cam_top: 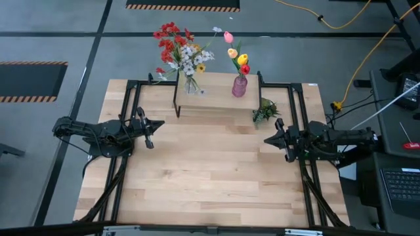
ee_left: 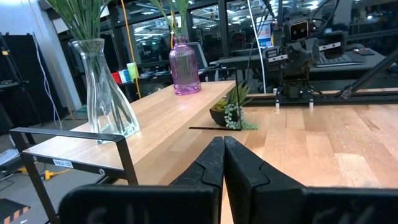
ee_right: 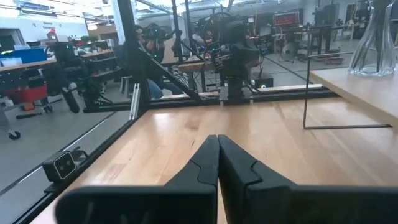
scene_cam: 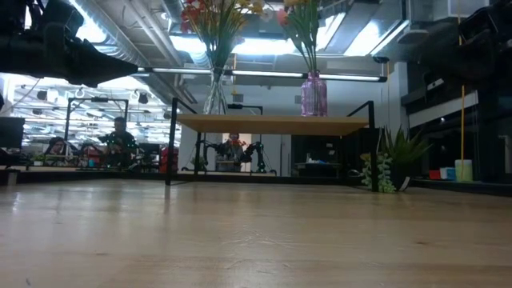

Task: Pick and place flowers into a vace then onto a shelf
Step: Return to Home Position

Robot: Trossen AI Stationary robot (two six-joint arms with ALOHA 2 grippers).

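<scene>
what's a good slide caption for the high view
Clear vase and purple vase of flowers on the shelf; left gripper and right gripper shut above the table.

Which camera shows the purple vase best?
The left wrist view: the purple vase stands close and whole on the shelf, its ribs clear. The high view sees it small, from above. The low view shows it far off. The right wrist view does not show it.

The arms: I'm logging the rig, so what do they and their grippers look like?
The left arm and right arm are dark, slim and jointed, with thin black cables. The left gripper and right gripper each have two matte black wedge-shaped fingers tapering to a point.
</scene>
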